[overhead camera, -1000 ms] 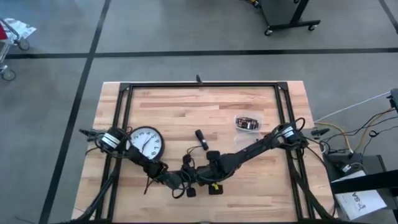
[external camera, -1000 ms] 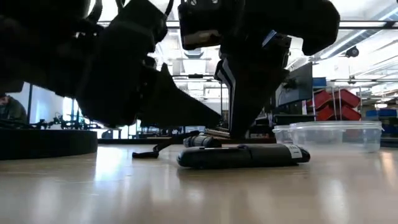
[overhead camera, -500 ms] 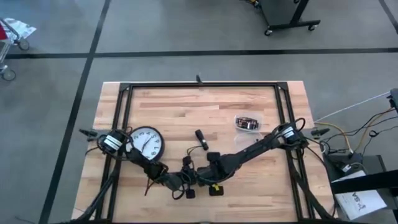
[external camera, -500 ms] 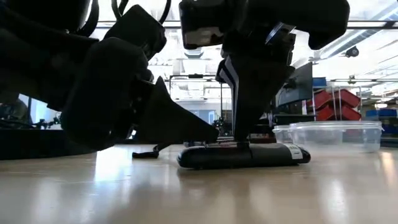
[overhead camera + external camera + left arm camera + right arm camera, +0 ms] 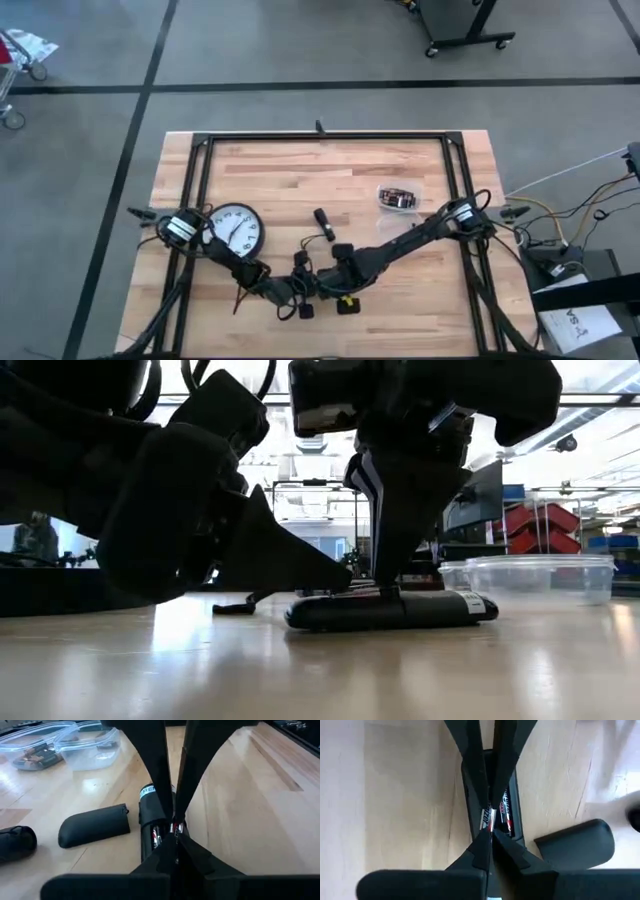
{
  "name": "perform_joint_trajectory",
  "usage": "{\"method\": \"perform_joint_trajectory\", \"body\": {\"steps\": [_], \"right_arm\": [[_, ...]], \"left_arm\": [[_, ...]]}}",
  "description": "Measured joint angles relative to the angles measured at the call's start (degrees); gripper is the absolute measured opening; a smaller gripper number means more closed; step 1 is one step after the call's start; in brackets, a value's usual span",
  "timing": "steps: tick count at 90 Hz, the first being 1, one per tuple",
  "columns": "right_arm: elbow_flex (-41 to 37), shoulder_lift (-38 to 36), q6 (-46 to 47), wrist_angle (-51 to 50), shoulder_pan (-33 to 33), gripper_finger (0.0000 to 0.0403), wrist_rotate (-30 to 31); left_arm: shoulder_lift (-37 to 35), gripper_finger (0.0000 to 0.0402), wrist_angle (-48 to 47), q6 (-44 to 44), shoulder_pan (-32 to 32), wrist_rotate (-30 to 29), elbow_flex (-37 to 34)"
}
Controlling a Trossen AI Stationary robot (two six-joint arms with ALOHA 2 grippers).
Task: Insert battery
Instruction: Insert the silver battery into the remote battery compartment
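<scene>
A black device (image 5: 400, 610) lies flat on the table near its front edge. Its compartment is open, with batteries (image 5: 504, 812) lying inside. The loose black cover (image 5: 92, 825) rests on the wood beside it. My left gripper (image 5: 175, 837) comes in low from the table's left. My right gripper (image 5: 490, 832) stands over the device, pointing down. Both are shut, and their tips meet over the open compartment (image 5: 159, 834). In the high view the two grippers (image 5: 315, 287) hide the device. My left gripper's shut tips slant down from the table's left onto the open compartment (image 5: 167, 831). Whether they touch a battery or only my right gripper's tips, I cannot tell. My right gripper sets its shut fingertips (image 5: 385, 592) from above on the batteries' exposed side (image 5: 495, 817). The device stays flat on the table.
A wall clock (image 5: 237, 228) lies face up at the left. A clear plastic container (image 5: 398, 197) with small parts stands at the right, another (image 5: 90, 747) beside it. A small black object (image 5: 322, 222) lies beyond the device. Bare wood stretches toward the far edge.
Both grippers have come down onto the device. My right gripper's tips have dropped the last bit onto the compartment. My left gripper has tipped lower, its tip sinking to the device's top. The device has not moved.
</scene>
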Motion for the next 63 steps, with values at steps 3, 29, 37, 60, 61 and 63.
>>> {"method": "perform_joint_trajectory", "body": {"steps": [3,29,37,60,61,63], "right_arm": [[0.00,-0.02,0.00,-0.02,0.00,0.0000,0.10],[0.31,-0.44,0.37,-2.84,-0.02,0.0000,0.71],[0.48,-0.44,0.42,-2.94,-0.03,0.0000,0.70],[2.99,-0.44,0.46,-2.82,-0.04,0.0000,0.44],[3.01,-0.44,0.46,-2.78,-0.03,0.0000,0.44],[3.03,-0.44,0.48,-2.77,-0.03,0.0000,0.44]], "left_arm": [[0.00,0.0000,-0.02,0.01,0.02,0.00,0.00],[-0.02,0.0000,-0.24,0.01,0.02,0.13,-0.02],[-0.02,0.0000,-0.33,0.01,0.06,0.11,-0.02],[-0.02,0.0000,-0.44,0.03,0.18,0.10,-0.03],[-0.02,0.0000,-0.44,0.03,0.20,0.11,-0.02],[-0.02,0.0000,-0.44,0.03,0.22,0.10,-0.04]]}}
